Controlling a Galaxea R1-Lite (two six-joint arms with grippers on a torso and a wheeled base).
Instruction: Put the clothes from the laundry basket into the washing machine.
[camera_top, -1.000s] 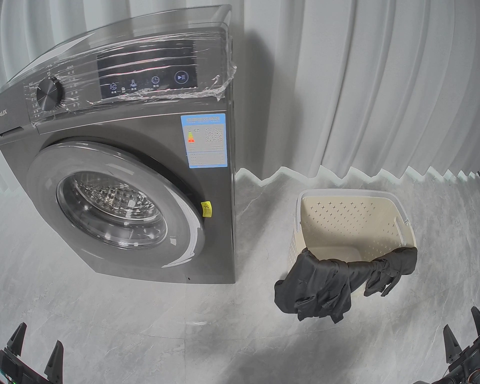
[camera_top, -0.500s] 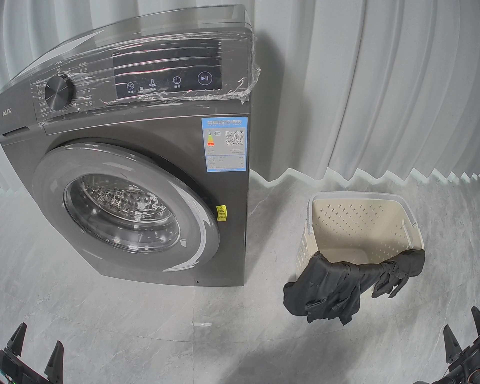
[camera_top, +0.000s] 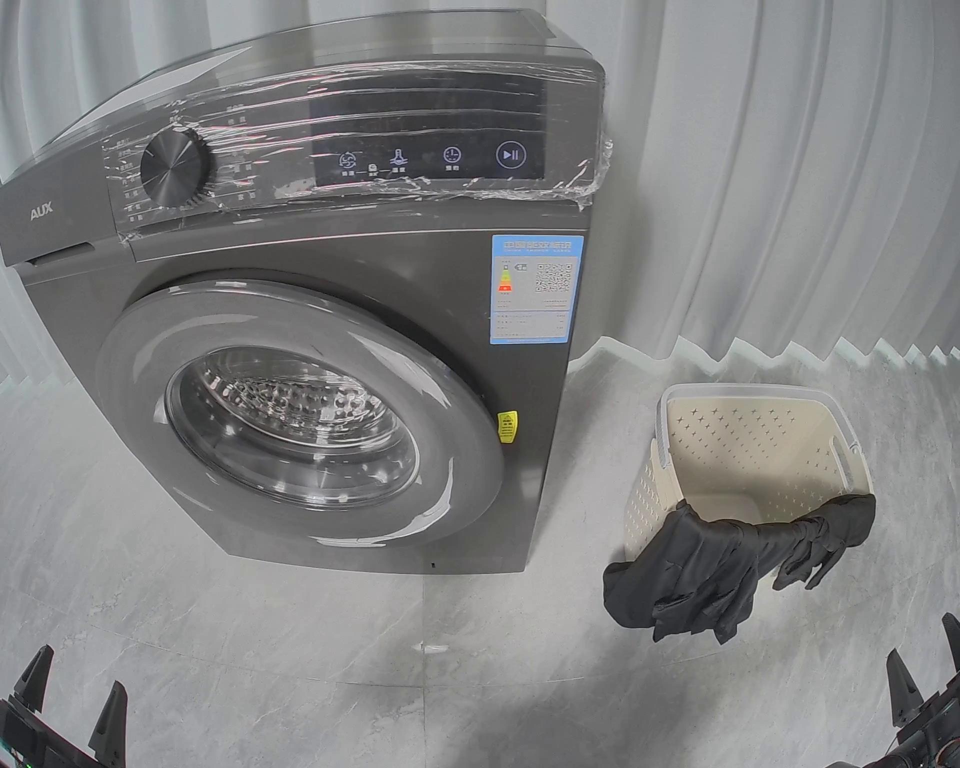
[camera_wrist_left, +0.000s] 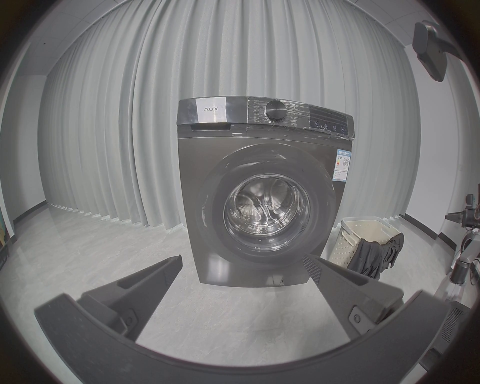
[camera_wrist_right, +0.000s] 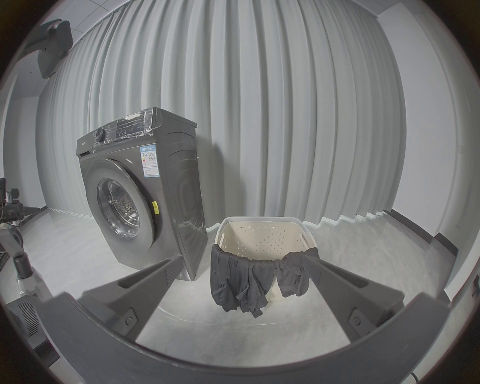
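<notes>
A grey front-loading washing machine (camera_top: 330, 300) (camera_wrist_left: 260, 190) (camera_wrist_right: 145, 190) stands on the floor with its round glass door (camera_top: 300, 420) slightly ajar. To its right sits a cream laundry basket (camera_top: 760, 440) (camera_wrist_left: 362, 235) (camera_wrist_right: 262, 237). A black garment (camera_top: 720, 570) (camera_wrist_left: 375, 255) (camera_wrist_right: 250, 280) hangs over the basket's near rim and down its outside. My left gripper (camera_top: 70, 700) (camera_wrist_left: 245, 285) is open and empty, low at the near left, far from the machine. My right gripper (camera_top: 925, 660) (camera_wrist_right: 245, 285) is open and empty at the near right, short of the basket.
White curtains (camera_top: 780, 170) hang behind the machine and basket. Grey marble-look floor (camera_top: 400, 660) stretches open between me and both objects. Plastic film covers the machine's control panel (camera_top: 400, 150).
The whole head view has shifted: machine and basket now sit further right in the picture, so the camera moved. Both grippers hold the same places; the garment hangs as before.
</notes>
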